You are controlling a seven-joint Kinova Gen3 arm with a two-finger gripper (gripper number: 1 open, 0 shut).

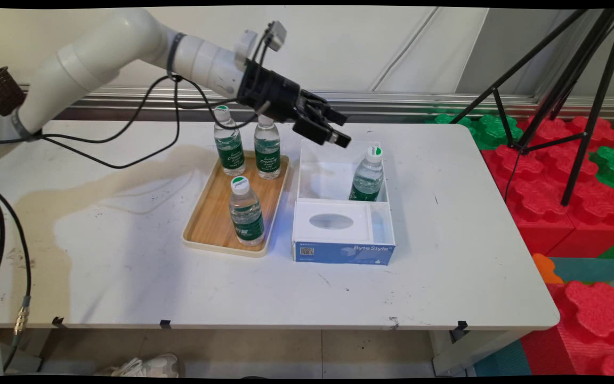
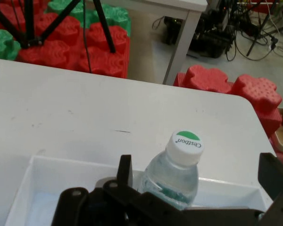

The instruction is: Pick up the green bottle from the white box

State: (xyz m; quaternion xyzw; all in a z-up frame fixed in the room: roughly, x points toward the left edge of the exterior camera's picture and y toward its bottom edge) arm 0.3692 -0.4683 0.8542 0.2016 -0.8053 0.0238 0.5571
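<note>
A: Nearest the front edge of the white table?
B: Bare tabletop, then the blue tissue box and wooden tray holding three bottles.
A: Behind?
B: A clear bin with one bottle inside, near its right wall.
A: The gripper?
B: Above the bin's far rim, fingers spread, holding nothing. The hand view shows red foam blocks beyond the table's edge.

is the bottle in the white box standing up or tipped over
Standing upright. The bottle rests in the white box near its right wall with its cap on top; the open hand hangs above, not touching it.
</note>
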